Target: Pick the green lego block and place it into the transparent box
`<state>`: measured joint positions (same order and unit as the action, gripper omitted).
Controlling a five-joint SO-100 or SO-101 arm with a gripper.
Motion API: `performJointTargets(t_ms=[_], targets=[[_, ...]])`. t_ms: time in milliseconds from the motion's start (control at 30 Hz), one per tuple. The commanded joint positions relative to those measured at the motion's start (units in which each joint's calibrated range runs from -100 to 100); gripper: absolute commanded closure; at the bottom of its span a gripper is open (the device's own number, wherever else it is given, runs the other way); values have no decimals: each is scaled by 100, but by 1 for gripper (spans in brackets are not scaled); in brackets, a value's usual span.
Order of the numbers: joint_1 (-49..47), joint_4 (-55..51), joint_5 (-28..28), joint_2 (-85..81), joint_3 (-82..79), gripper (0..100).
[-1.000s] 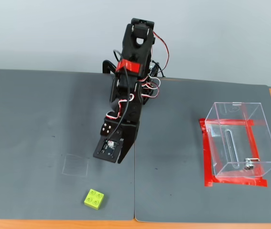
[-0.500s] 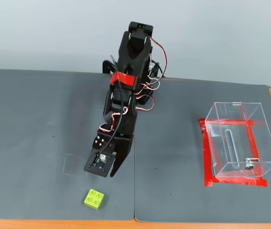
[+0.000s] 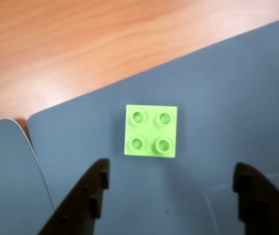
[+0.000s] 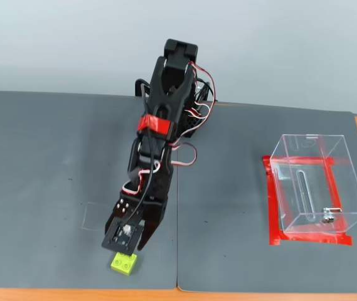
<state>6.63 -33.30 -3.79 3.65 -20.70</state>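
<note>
Green lego block [image 3: 151,131]: small lime-green square, four round studs on top, lying flat on the dark grey mat [image 3: 237,88] at centre of the wrist view, near the mat's edge where orange wood tabletop [image 3: 70,44] begins. Gripper [image 3: 171,188] part open, nothing held; its two black fingertips [image 3: 92,188] enter from the bottom edge, block just beyond the gap. Fixed view: arm [image 4: 159,138] leans toward lower centre, gripper head covering only the far edge of the block; contact there probably none, hard to judge. Only this view shows the transparent box [image 4: 316,182], centre right on red tape [image 4: 272,207], well apart.
</note>
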Motion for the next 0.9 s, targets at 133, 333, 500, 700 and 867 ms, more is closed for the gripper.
performJointTargets(t_ms=[133,333,500,700,867], targets=[[4,127,-10,563,772,71],[4,101,11,877,1025,71],[72,75,-10,894,1025,71],[79,110,-10,936,1016,70],[79,93,-10,1267,1197,70]])
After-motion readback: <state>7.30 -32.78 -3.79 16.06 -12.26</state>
